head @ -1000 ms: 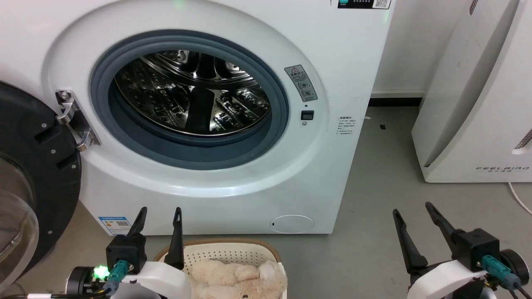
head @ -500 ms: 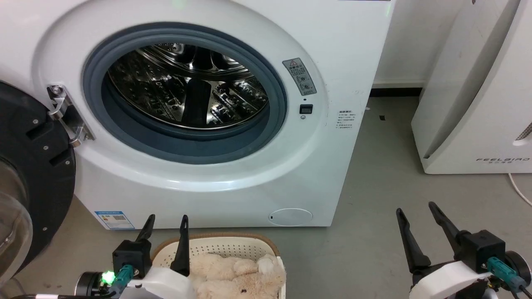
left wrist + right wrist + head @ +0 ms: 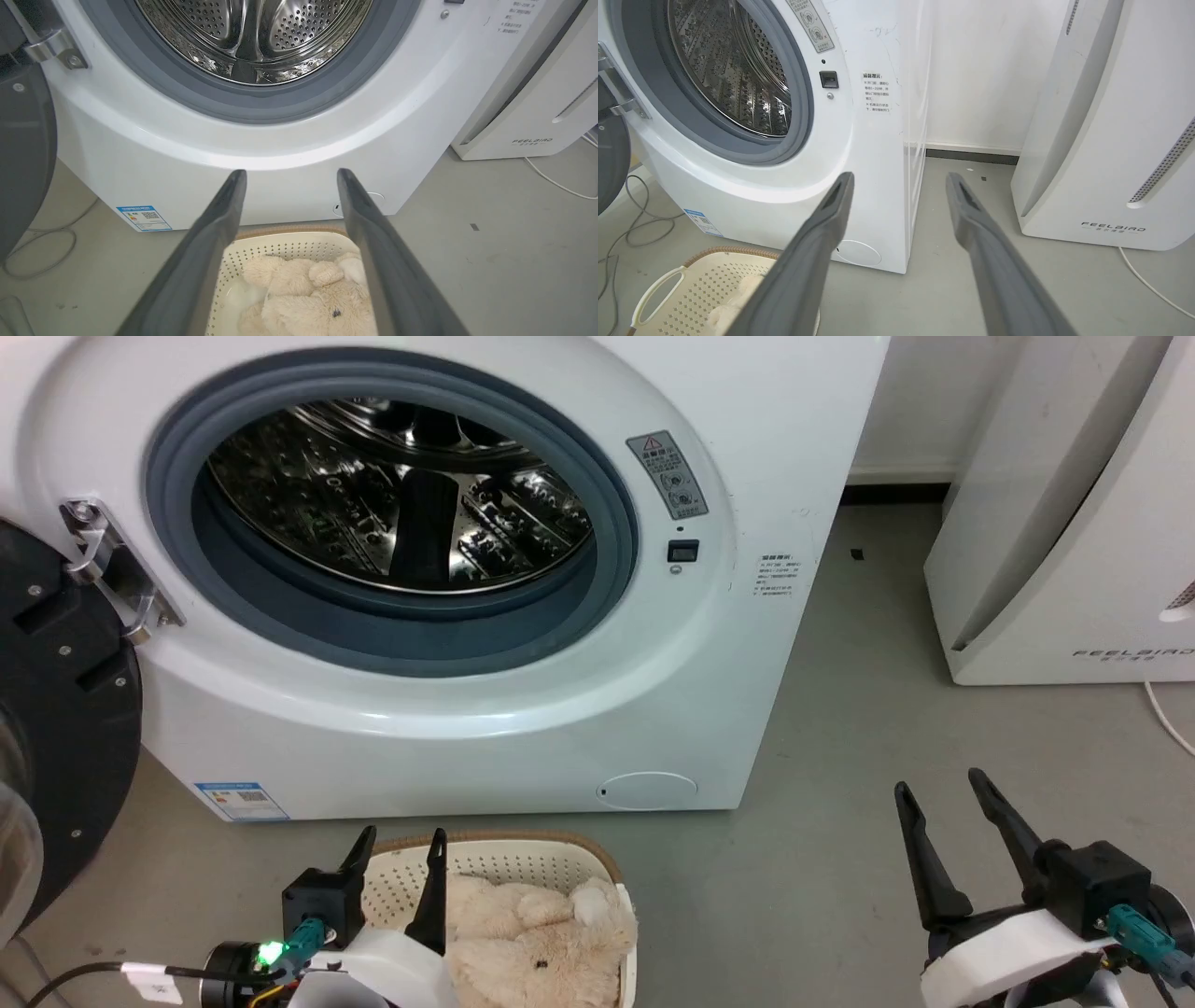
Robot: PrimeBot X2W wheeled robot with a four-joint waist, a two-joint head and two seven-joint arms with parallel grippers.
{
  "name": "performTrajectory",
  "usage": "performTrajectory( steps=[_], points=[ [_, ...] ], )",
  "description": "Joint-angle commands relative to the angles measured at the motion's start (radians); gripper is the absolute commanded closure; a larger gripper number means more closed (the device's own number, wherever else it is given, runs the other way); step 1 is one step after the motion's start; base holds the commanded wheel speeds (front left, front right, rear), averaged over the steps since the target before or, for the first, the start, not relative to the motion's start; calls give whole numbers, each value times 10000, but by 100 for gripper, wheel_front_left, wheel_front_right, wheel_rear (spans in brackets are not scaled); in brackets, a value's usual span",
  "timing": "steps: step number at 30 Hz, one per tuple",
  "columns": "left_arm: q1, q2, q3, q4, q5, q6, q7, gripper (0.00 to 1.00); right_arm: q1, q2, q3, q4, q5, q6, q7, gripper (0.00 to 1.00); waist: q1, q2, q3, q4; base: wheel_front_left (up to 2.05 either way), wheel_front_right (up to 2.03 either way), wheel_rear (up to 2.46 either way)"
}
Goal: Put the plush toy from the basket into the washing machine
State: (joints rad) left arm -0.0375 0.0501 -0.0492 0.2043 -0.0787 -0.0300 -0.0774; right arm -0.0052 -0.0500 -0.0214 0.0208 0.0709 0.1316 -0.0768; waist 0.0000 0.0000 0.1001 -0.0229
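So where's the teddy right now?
In the head view the plush toy lies in the basket, bottom centre, before the washing machine, beside the left gripper.

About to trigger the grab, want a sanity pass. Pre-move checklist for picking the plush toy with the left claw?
1. Left claw open: ok, fingers apart.
2. Plush toy lying in the basket, nothing on top: ok.
3. Toy framed between the fingers in the left wrist view: ok.
4. Washing machine door swung open: ok.
5. Drum free of laundry: ok in the visible part.
6. Right claw away from the basket, open: ok.
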Motion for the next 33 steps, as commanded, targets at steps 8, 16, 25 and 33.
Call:
performTrajectory(
  steps=[8,16,25,33],
  points=[
    [-801,99,-233,1277,-349,-153,-211,0,-341,-1,22,-29,161,-4,-281,0,0,0,593,-101,0,0,0],
    [-1295,187,-483,2277,-553,-254,-339,0,-479,-1,-23,-42,259,-4,-427,0,0,0,1001,-237,0,0,0],
    [-1910,296,-874,3465,-808,-364,-561,0,-609,-1,-104,-66,396,-5,-615,0,0,0,1464,-399,0,0,0],
    [-2453,356,-1278,4589,-1225,-452,-589,0,-738,-1,-59,-81,534,-6,-782,0,0,0,1886,-540,0,0,0]
  ],
)
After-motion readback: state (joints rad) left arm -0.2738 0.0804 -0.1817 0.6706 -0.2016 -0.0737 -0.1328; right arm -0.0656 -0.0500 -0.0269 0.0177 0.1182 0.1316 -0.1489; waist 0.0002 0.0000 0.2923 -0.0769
